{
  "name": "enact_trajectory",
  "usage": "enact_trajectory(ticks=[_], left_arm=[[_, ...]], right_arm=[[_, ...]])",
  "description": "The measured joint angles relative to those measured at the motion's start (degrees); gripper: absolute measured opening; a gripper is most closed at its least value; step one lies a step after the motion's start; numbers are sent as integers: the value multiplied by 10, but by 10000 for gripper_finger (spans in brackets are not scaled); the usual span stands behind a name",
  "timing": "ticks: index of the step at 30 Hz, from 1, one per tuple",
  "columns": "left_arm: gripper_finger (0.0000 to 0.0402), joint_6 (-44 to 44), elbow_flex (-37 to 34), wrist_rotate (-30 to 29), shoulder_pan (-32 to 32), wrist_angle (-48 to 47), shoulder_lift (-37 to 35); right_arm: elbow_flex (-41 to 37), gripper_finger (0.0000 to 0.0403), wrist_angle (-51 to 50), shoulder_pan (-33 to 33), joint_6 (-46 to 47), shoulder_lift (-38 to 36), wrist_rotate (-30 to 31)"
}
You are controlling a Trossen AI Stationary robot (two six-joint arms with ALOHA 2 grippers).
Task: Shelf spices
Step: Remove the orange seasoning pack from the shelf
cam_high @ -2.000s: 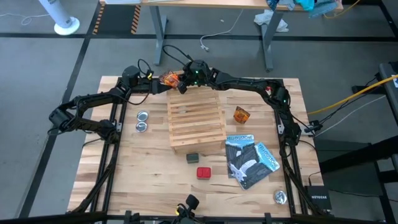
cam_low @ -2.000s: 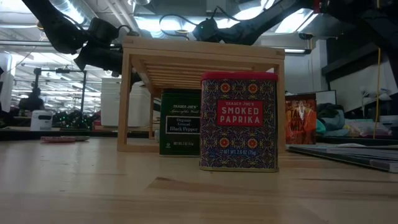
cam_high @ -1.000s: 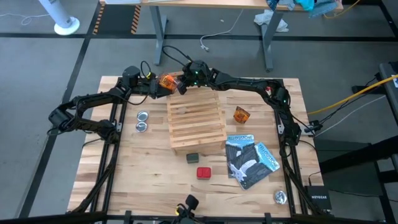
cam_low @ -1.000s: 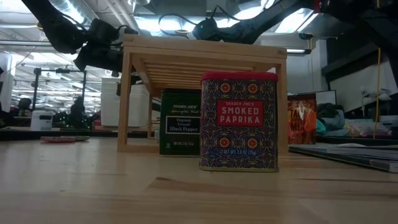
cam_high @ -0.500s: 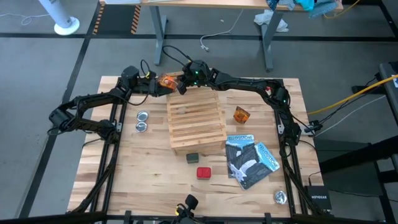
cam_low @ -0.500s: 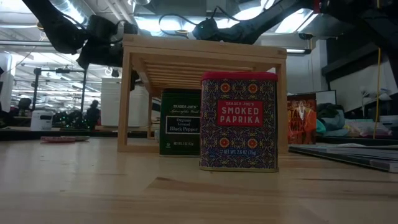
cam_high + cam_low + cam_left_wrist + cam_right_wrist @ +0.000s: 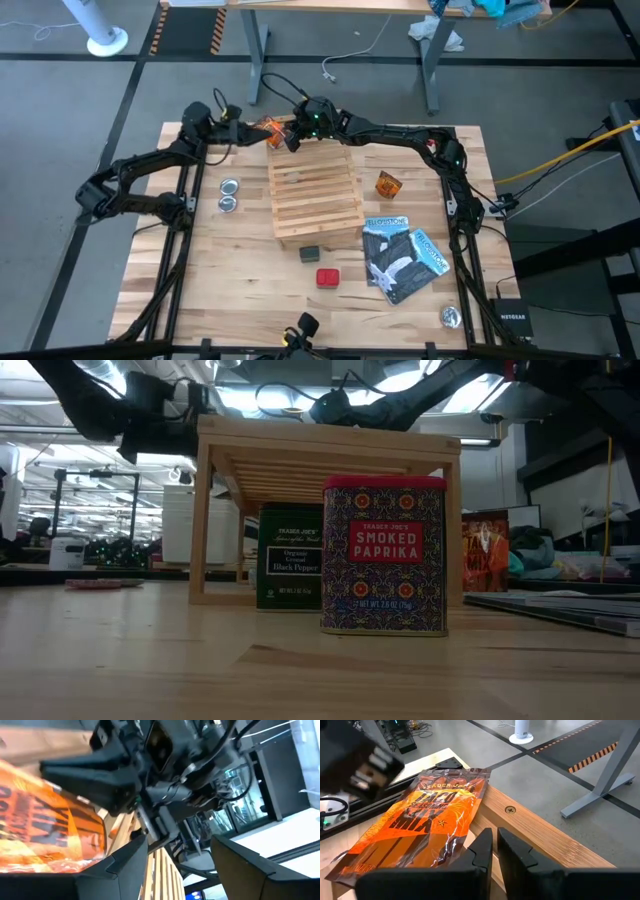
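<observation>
An orange crinkly spice packet (image 7: 270, 128) (image 7: 420, 815) hangs beside the far left corner of the wooden slatted shelf (image 7: 316, 193), with my right gripper (image 7: 291, 137) (image 7: 492, 840) shut on it. My left gripper (image 7: 240, 126) (image 7: 180, 845) stands open just left of the packet, nothing between its fingers. On the table in front of the shelf's near edge stand a dark grey box (image 7: 310, 254) (image 7: 290, 556) and a red box (image 7: 327, 277) (image 7: 384, 555). A second orange packet (image 7: 388, 184) stands right of the shelf. My right gripper pinches the packet at its near end, by a corner (image 7: 466, 846), between its two fingers. The fingers come from the table's right, slanting a little downward. The packet reaches away from them toward the left, clear of the table. The fingers hide the exact place of contact.
Two round silver tins (image 7: 229, 195) lie left of the shelf, and a third (image 7: 451, 316) sits at the near right corner. Blue-and-black booklets (image 7: 400, 257) lie right of the boxes. Bare tabletop (image 7: 220, 290) stretches across the near left.
My left gripper has drawn back from the packet toward the table's far left corner, risen, and rolled somewhat. The packet and my right gripper have stayed at the shelf's far left corner.
</observation>
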Motion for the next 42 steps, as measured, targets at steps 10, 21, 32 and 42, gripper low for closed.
enact_trajectory(ticks=[10,21,32,42], left_arm=[[211,124,1,15,111,-246,-108],[211,265,1,-108,122,-467,-139],[211,276,1,-168,90,-443,-99],[211,249,1,-177,69,-339,-70]], right_arm=[[0,33,0,0,0,0,0],[0,33,0,0,0,0,0],[0,33,1,0,0,0,0],[0,33,1,0,0,0,0]])
